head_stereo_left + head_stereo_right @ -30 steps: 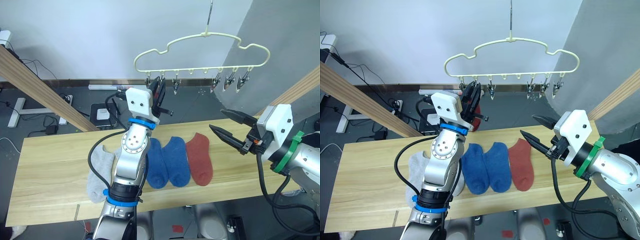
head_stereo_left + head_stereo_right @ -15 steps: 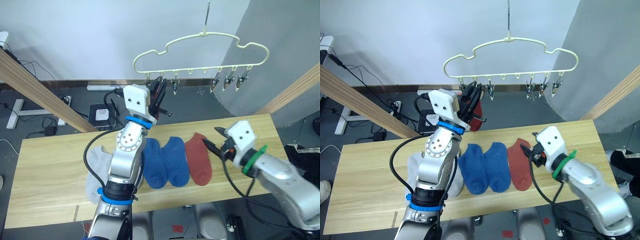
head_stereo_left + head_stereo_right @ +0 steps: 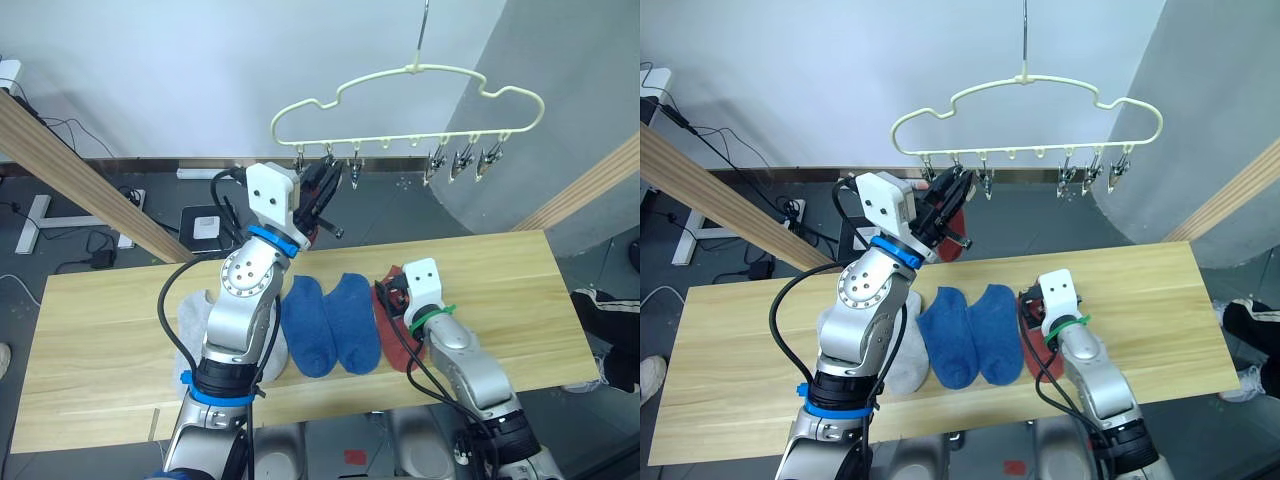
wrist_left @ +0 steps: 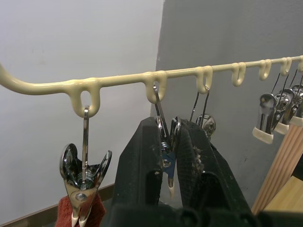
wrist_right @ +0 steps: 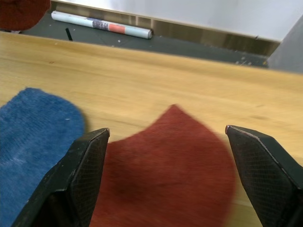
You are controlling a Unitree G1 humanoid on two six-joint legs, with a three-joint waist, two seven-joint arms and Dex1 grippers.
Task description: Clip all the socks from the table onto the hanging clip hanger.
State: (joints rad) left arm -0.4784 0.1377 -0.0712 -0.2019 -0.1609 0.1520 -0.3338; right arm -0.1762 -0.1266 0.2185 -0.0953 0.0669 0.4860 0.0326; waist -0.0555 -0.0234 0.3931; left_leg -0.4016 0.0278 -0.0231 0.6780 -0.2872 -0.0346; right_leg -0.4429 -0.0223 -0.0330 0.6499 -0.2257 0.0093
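The pale yellow clip hanger (image 3: pixel 410 72) hangs above the table (image 3: pixel 100 330). My left gripper (image 4: pixel 166 125) is raised to its bar and shut on the second silver clip (image 4: pixel 164 156). A brick red sock (image 4: pixel 78 213) hangs from the clip beside it. On the table lie two light grey socks (image 3: pixel 190 330), two royal blue socks (image 3: pixel 303 330) (image 3: pixel 352 320) and a brick red sock (image 5: pixel 165 175) side by side. My right gripper (image 5: pixel 168 135) is open low over the far end of that red sock, one finger on each side.
Three free clips (image 3: pixel 460 160) hang at the hanger's right end. Slanted wooden poles stand at the left (image 3: pixel 90 180) and right (image 3: pixel 590 180). Cables and a power strip (image 3: pixel 205 225) lie on the floor behind the table. Bare tabletop stretches right of the socks.
My right arm has swung down and to the left, from above the table's right part to low over the red sock. My left gripper stays at the hanger clip.
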